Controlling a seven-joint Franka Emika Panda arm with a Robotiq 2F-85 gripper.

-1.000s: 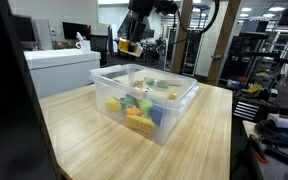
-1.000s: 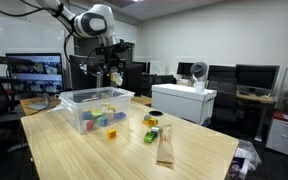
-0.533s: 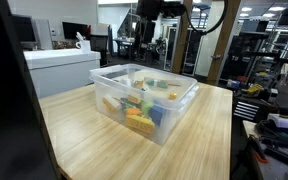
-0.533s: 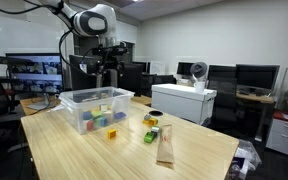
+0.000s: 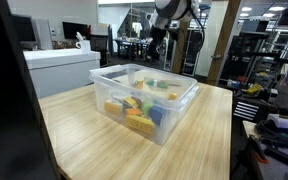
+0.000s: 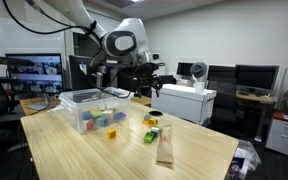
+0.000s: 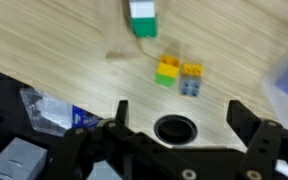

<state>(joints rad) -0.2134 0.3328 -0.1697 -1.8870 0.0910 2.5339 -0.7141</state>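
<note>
**Open hand above small blocks on the desk**

The desk [image 5: 84, 135] is light wood and stands in a big office room with screens [image 6: 34, 70]. A clear box [image 5: 176, 112] sits on it, and many bright blocks [image 5: 136, 110] lie inside. The hand [image 7: 179, 115] hangs in the air, wide open, holding nothing. Below it, a yellow and green block [image 7: 166, 71] touches a yellow and grey block [image 7: 191, 78] on the desk. A green and white block [image 7: 142, 18] lies near them. A black round hole [image 7: 172, 129] is close by.

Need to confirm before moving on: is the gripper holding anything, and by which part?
Nothing is held; the gripper stands wide open and empty.
</note>
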